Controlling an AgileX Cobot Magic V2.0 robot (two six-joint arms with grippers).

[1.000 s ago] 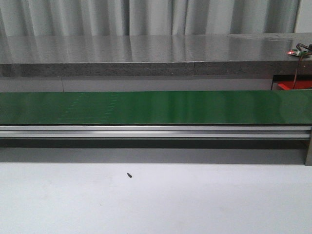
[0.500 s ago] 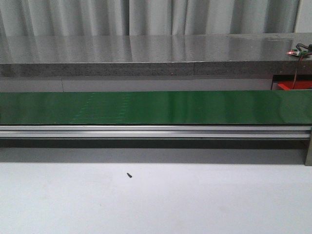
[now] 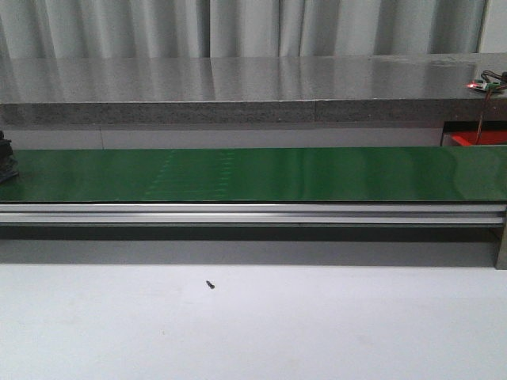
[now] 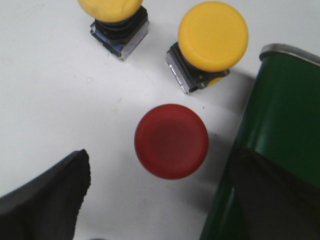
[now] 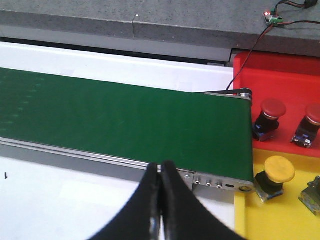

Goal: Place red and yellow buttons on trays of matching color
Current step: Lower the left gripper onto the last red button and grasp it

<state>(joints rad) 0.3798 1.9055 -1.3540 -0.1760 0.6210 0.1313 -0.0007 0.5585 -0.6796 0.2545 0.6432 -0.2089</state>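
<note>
In the left wrist view a red button (image 4: pixel 171 141) stands cap-up on the white table, beside the rounded end of the green belt (image 4: pixel 280 115). Two yellow buttons (image 4: pixel 213 36) (image 4: pixel 112 7) stand just beyond it. My left gripper (image 4: pixel 161 159) is open above the red button, one finger on each side of it and not touching it. In the right wrist view my right gripper (image 5: pixel 161 176) is shut and empty over the belt's near rail. A red tray (image 5: pixel 285 80) holds two red buttons (image 5: pixel 270 112) (image 5: pixel 310 120). A yellow tray (image 5: pixel 280 222) holds a yellow button (image 5: pixel 277 172).
The green conveyor belt (image 3: pixel 317 174) runs across the front view on an aluminium rail (image 3: pixel 253 212), with a grey counter (image 3: pixel 238 87) behind. A small black screw (image 3: pixel 210 284) lies on the white table. A dark part (image 3: pixel 5 158) shows at the belt's left edge.
A dark part has come into the front view at the left edge over the belt. The faint marks on the belt have shifted to the right.
</note>
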